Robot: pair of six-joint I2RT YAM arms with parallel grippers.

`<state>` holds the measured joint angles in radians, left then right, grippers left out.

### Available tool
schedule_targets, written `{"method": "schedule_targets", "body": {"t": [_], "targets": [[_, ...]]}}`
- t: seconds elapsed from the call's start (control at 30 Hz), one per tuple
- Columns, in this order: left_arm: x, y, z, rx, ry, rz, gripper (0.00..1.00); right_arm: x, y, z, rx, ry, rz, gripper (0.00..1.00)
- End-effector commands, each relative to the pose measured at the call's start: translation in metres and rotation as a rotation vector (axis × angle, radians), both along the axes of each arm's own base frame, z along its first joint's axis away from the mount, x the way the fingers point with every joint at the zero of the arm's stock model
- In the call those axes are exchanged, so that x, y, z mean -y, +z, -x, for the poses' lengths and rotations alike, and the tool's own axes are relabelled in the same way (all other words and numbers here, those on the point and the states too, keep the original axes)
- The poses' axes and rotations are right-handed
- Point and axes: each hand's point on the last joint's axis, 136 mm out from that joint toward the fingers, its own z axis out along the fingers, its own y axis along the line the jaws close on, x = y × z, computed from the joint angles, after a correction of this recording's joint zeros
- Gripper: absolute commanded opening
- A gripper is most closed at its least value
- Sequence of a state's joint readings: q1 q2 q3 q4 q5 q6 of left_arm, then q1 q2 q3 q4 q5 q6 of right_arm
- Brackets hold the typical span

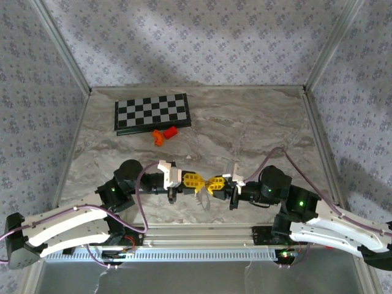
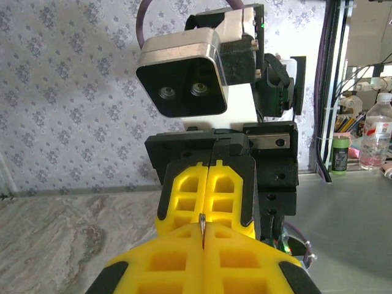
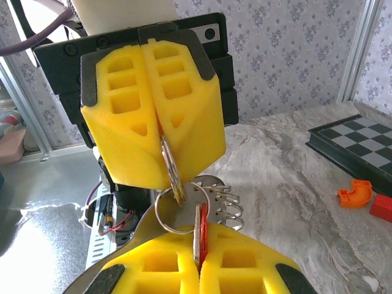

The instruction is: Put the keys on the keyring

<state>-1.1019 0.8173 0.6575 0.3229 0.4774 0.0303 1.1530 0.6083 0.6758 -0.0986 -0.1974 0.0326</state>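
- Currently both arms are meeting tip to tip over the marble table (image 1: 257, 128), near its front edge.
- the right gripper (image 3: 199, 245) is pressing its yellow fingers together on the keyring (image 3: 204, 231). The red tag is sitting upright in the seam, and a flat silver piece is lying against its left face.
- the wire ring (image 3: 158, 214) is sticking out past the right fingertips toward the left gripper (image 3: 162, 176). A coil of silver loops (image 3: 231, 205) is sitting just beside it.
- the left gripper is pinching tight on the key (image 3: 168, 156), which is poking edge-on out of the finger seam. Its tip is reaching the wire ring, but cannot tell whether it is touching the ring or passing through it.
- from the left wrist, the key is showing as a thin sliver rising between the left fingertips and pointing at the right gripper's closed fingers.
- a checkerboard (image 1: 152, 113) is lying at the far side. An orange block (image 1: 158, 136) and a red block (image 1: 171, 131) are sitting just in front of it, well apart from both grippers.
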Motion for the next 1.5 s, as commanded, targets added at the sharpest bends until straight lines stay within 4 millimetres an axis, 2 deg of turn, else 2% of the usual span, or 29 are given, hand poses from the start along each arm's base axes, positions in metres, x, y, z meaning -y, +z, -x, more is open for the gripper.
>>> {"method": "schedule_targets", "body": {"t": [0.0,0.5,0.7,1.1,1.33,1.47], "targets": [[0.000,0.012,0.001,0.032,0.006,0.004,0.00,0.006,0.026,0.002,0.051,-0.004,-0.054,0.00],[0.004,-0.013,-0.002,0.006,0.010,-0.131,0.00,0.011,0.026,-0.008,0.077,-0.064,-0.012,0.00],[0.002,-0.019,-0.003,-0.004,0.018,-0.162,0.00,0.016,0.027,-0.017,0.087,-0.117,0.005,0.00],[-0.001,-0.029,-0.008,0.002,0.055,-0.221,0.00,0.020,0.028,-0.021,0.104,-0.144,0.027,0.00],[0.002,-0.054,-0.026,-0.006,0.142,-0.263,0.00,0.024,0.020,-0.031,0.085,-0.202,0.124,0.00],[0.004,-0.071,-0.041,-0.001,0.219,-0.291,0.01,0.022,0.016,-0.047,0.081,-0.252,0.222,0.00]]}}
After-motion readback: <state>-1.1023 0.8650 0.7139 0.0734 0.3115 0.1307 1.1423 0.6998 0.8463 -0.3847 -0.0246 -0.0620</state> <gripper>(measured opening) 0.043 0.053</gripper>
